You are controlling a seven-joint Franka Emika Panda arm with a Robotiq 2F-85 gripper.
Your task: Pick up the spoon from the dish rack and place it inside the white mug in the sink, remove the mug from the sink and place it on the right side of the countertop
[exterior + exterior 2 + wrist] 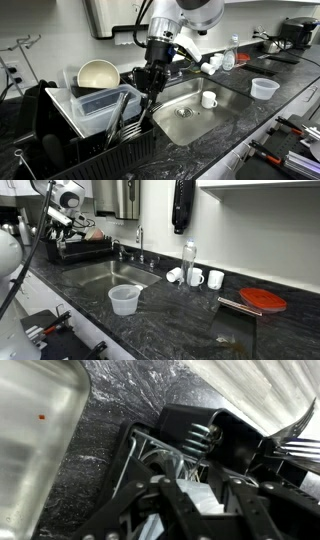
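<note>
In an exterior view my gripper [149, 98] reaches down into the black dish rack [60, 130] at its sink-side end. In the wrist view its fingers [168, 485] stand on either side of a pale shiny piece [200, 497] in the rack. Whether they press on it is unclear. Thin metal utensil stems [197, 464] rise just beyond the piece, and I cannot single out the spoon. The white mug [209, 99] stands upright in the sink [185, 118], apart from the gripper. The black countertop [285, 95] runs to the right.
A cream bowl [97, 73] and plastic tubs [100, 100] fill the rack. A translucent round tub [264, 88] sits on the counter right of the sink. The tap [139, 242], a bottle [189, 260], three mugs [206, 278] and a red lid [263, 300] line the counter.
</note>
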